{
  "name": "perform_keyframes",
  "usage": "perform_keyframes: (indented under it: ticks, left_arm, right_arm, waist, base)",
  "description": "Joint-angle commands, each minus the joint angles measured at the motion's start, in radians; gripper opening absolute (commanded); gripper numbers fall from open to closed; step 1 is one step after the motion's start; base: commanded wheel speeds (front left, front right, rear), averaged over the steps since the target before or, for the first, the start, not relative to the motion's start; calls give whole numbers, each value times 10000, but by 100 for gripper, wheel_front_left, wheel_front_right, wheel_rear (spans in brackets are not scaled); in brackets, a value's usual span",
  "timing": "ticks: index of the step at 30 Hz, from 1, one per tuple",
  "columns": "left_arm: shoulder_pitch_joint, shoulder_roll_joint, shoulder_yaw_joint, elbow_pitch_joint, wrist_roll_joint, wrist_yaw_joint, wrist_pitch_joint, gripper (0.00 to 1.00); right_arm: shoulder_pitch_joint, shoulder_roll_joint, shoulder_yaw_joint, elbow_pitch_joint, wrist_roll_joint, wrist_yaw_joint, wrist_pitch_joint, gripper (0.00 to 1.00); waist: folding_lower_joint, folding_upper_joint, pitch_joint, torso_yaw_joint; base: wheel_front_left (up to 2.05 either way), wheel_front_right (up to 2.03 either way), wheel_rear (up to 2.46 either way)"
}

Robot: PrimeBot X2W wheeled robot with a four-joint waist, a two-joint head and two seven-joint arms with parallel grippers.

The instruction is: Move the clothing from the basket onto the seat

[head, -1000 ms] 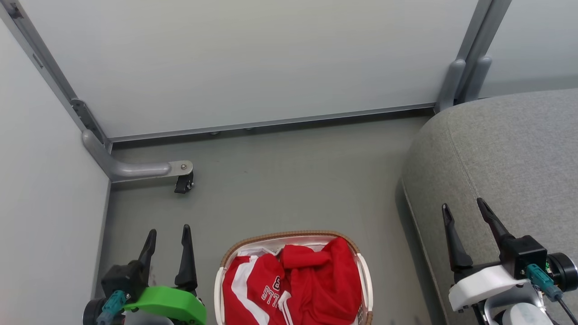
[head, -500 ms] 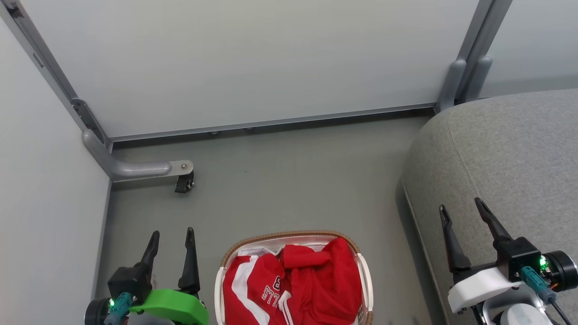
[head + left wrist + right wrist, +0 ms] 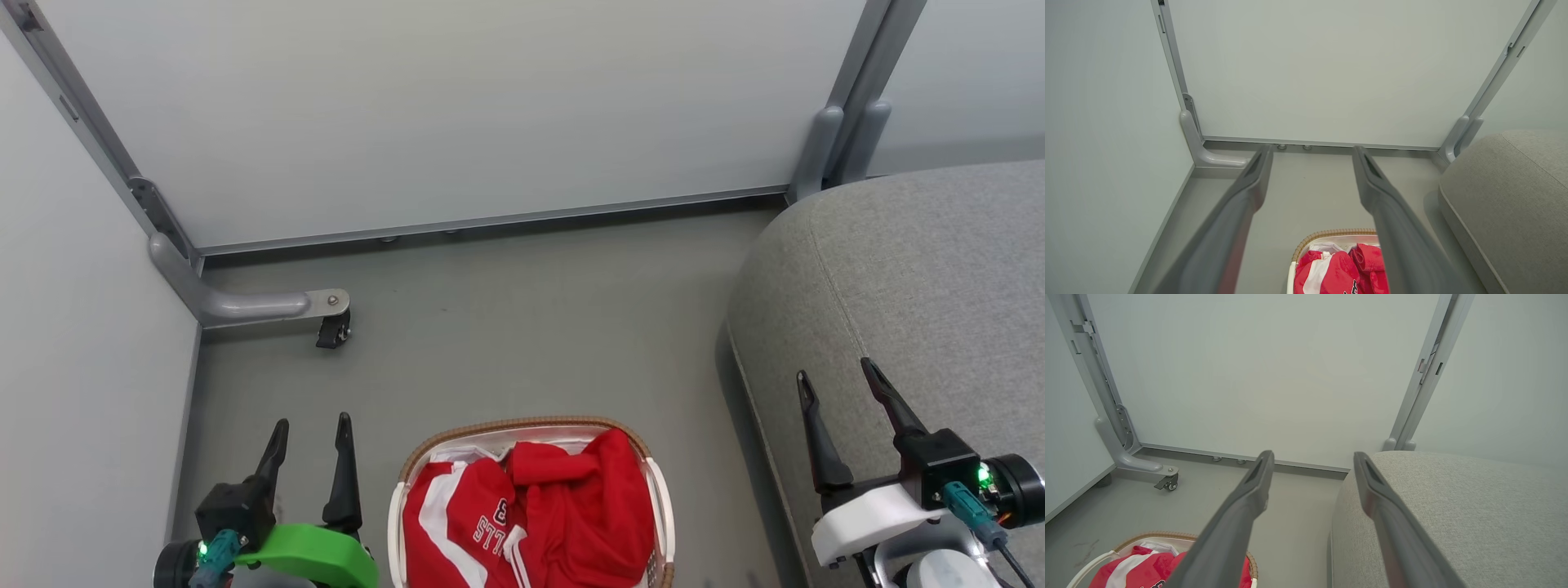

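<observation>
The basket (image 3: pixel 522 428), white with a brown woven rim, stands on the floor at the bottom centre of the head view. Red clothing (image 3: pixel 539 514) with white stripes and lettering fills it. A bit of white liner shows at its far edge. To its right lies the light grey seat (image 3: pixel 922 278). My left gripper (image 3: pixel 313 425) hangs open left of the basket, nothing between its fingers. My right gripper (image 3: pixel 836 371) is open over the seat's left part, also empty. In the left wrist view the clothing (image 3: pixel 1339 269) peeks out between the fingers (image 3: pixel 1253 179). The right wrist view shows the basket (image 3: pixel 1151 537) at lower left and the seat (image 3: pixel 1453 506) at right.
White partition panels (image 3: pixel 457 114) on grey metal frames close off the back and left. A grey foot with a small black caster (image 3: pixel 333 331) juts onto the grey floor (image 3: pixel 531 327) at the left. Another frame post (image 3: pixel 849 139) stands behind the seat.
My left gripper has dropped slightly lower in the head view. The right gripper has barely moved. Basket and clothing have not moved.
</observation>
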Motion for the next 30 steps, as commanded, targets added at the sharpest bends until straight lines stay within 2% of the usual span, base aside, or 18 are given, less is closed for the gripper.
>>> perform_keyframes:
  ticks: [1, 7, 13, 21, 30]
  left_arm:
    - [101, 66, -17, 20, 38, -7, -11, 100]
    - [-147, 64, -175, 92, 178, -48, -11, 100]
    - [-799, 64, -537, 515, 632, -146, -10, 100]
    - [-2161, 63, -1002, 2041, 1040, -190, -10, 100]
    - [-4015, 99, -1625, 4304, 1824, -275, -10, 100]
  right_arm:
    - [168, -60, -39, -7, -50, -3, -49, 100]
    - [135, -58, -43, -90, -79, -3, -49, 100]
    - [-157, -57, -31, -211, -147, -3, -49, 100]
    - [-815, -57, 118, -376, -140, -5, -49, 100]
    - [-2017, -51, 297, -681, 89, -6, -49, 100]
  waist:
    - [0, 0, 4, -1]
    - [0, 0, 165, -42]
    - [0, 0, 776, -153]
    - [0, 0, 2179, -512]
    - [0, 0, 4350, -1069]
  base:
    - [0, 0, 0]
    - [0, 0, 0]
    - [0, 0, 0]
    - [0, 0, 0]
    - [0, 0, 0]
